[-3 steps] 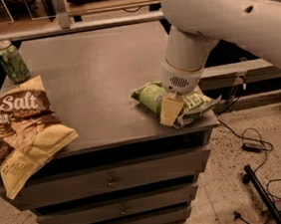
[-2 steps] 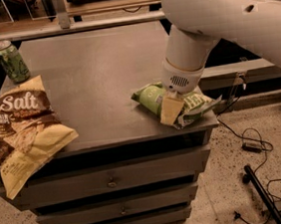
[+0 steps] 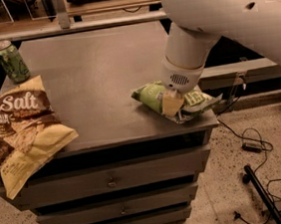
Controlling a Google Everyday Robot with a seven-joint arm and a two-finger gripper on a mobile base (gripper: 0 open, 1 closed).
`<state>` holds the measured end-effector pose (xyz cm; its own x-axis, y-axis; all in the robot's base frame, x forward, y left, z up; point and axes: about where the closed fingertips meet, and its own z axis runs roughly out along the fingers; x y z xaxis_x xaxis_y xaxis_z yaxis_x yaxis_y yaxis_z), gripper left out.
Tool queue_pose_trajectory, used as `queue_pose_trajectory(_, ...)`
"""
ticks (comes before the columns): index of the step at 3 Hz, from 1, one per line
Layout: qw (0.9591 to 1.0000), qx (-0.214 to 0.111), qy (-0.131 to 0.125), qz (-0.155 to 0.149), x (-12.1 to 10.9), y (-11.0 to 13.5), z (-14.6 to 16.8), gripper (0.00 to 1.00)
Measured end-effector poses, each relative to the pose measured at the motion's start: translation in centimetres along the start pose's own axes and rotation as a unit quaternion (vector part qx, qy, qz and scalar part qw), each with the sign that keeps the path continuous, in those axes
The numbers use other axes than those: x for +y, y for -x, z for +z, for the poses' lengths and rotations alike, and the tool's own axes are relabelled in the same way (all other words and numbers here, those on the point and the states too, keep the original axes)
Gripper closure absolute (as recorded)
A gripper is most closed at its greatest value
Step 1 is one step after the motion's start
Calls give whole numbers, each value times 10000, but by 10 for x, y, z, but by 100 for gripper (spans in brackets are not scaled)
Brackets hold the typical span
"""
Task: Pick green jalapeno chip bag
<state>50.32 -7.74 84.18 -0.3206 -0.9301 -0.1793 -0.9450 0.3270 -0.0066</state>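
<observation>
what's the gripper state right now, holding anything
gripper: down on the green jalapeno chip bag at a front corner of the cabinet top; closed.

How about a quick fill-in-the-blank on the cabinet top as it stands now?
1. The gripper is down on the ____ chip bag.
2. The drink can stands ____ at a back corner of the cabinet top.
3. The big lettering on the tan-and-brown bag reads Sea ____.
Missing words: green; upright; Salt.
</observation>
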Motion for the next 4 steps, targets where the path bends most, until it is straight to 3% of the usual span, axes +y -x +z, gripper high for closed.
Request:
queue_pose_trajectory(1,10000,-2,-2,1,0,0,-1,100)
queue_pose_trajectory(2,9979,-542,-367,-24,-16,-17,-34,100)
queue_pose_trajectory(3,9845,-1450,-988,-79,-38,-44,-100,100)
queue_pose_trajectory(4,9801,-1637,-1087,-267,-37,-46,-115,100)
